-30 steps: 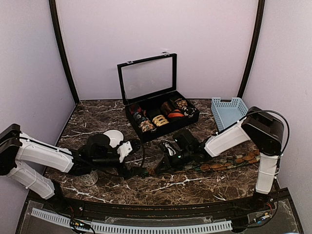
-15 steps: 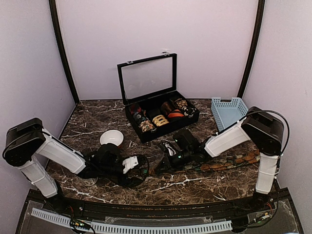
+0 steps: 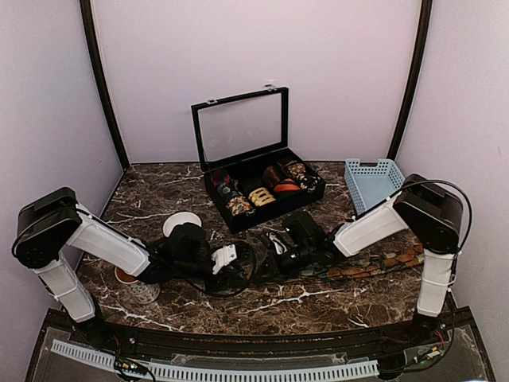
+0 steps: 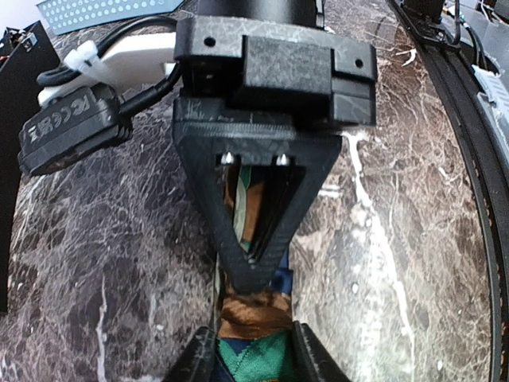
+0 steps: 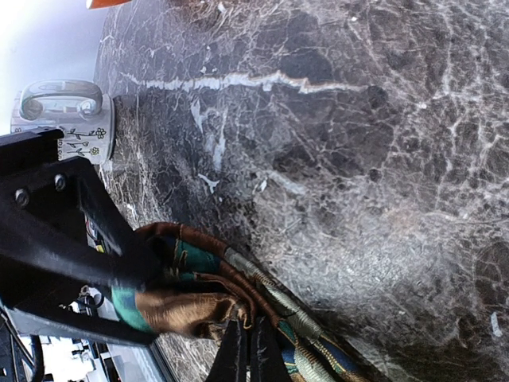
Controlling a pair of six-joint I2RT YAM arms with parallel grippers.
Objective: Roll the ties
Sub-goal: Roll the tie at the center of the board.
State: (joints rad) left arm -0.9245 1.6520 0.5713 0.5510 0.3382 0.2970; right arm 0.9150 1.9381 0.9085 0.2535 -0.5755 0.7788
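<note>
Front-centre of table: tie lay stretched flat, running right toward the right arm's base. Its left end was bunched between the two grippers.
Change, left arm: a second earlier the forearm lay low, with the left gripper up beside the white bowl. It had since swung forward and right to the tie's end, with the elbow raised.
Change, left jaws: wide a second earlier, clearly narrower at this moment.
Change, bowl: partly covered by the arm earlier, then in full view, then partly covered again.
Change, right arm: none seen, same pose in all three frames.
Left gripper: partway closed onto the tie's folded end. Wrist view showed green-and-brown fabric filling the gap and touching both fingers.
Right gripper: fully closed, tips pinching the tie's brown fold just beside the left gripper. The two grippers sat nose to nose, very close; whether they touched, couldn't tell.
Mug: stood by the left forearm, near the front edge.
Case: lid up, behind the grippers and apart from both, with rolled coils inside.
Basket: back right, apart from the tie.
</note>
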